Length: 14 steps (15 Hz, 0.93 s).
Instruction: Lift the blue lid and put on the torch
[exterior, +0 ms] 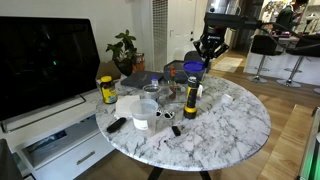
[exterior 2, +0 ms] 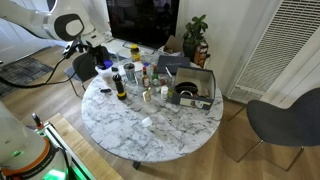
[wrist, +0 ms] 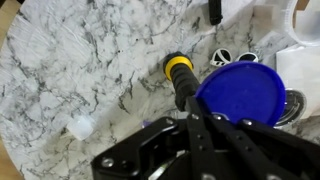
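Observation:
The blue lid [wrist: 245, 95] is a round bright-blue disc held at its edge in my gripper [wrist: 205, 118], which is shut on it. It hangs above the round marble table [exterior: 235, 125]. The torch [wrist: 180, 72], dark with a yellow band, stands upright just left of the lid in the wrist view. In both exterior views the lid [exterior: 194, 68] [exterior 2: 104, 70] is in the air, a little above and beside the torch [exterior: 189, 100] [exterior 2: 120, 85]. The gripper [exterior: 205, 52] reaches down from above the table's far side.
A yellow-lidded jar [exterior: 107, 90], a white cup [exterior: 142, 118], a black remote [exterior: 117, 124] and small bottles crowd the table near the torch. A dark open box [exterior 2: 192, 90] sits on the table. A TV [exterior: 45, 55], a plant [exterior: 125, 45] and a chair [exterior 2: 285, 125] stand around it.

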Tool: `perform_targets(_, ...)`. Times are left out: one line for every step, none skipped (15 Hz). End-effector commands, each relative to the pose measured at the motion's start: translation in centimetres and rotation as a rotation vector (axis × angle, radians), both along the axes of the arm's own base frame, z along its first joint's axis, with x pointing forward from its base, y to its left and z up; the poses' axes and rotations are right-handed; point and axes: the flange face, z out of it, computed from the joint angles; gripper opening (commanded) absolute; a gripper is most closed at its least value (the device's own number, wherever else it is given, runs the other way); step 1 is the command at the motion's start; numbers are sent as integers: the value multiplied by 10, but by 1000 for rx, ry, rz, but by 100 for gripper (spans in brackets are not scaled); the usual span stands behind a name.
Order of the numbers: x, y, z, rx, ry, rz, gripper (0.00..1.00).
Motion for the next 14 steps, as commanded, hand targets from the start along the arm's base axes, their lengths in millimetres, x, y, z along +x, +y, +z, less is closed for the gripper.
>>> perform_targets(7,-2,-7,-12,22,-18,0)
perform_targets(12,-5,-8,-8,21,-26,0)
perform_targets(16,-8,-11,-9,29,-35,0)
perform_targets(20,-10,-14,-5,45,-38,0)
perform_targets(23,-12,-18,-4,45,-43,0)
perform_targets(27,-14,-21,-4,49,-48,0)
perform_targets(30,-15,-25,-3,60,-50,0)
perform_targets(34,-17,-30,-4,65,-46,0)
perform_targets(36,-18,-35,-7,72,-43,0)
perform_targets(38,-19,-39,-10,78,-41,0)
perform_targets(41,-21,-43,-11,85,-39,0)
perform_targets(43,-23,-46,-9,87,-41,0)
perform_targets(45,-24,-48,-5,95,-42,0)
perform_targets(47,-27,-51,-3,100,-42,0)
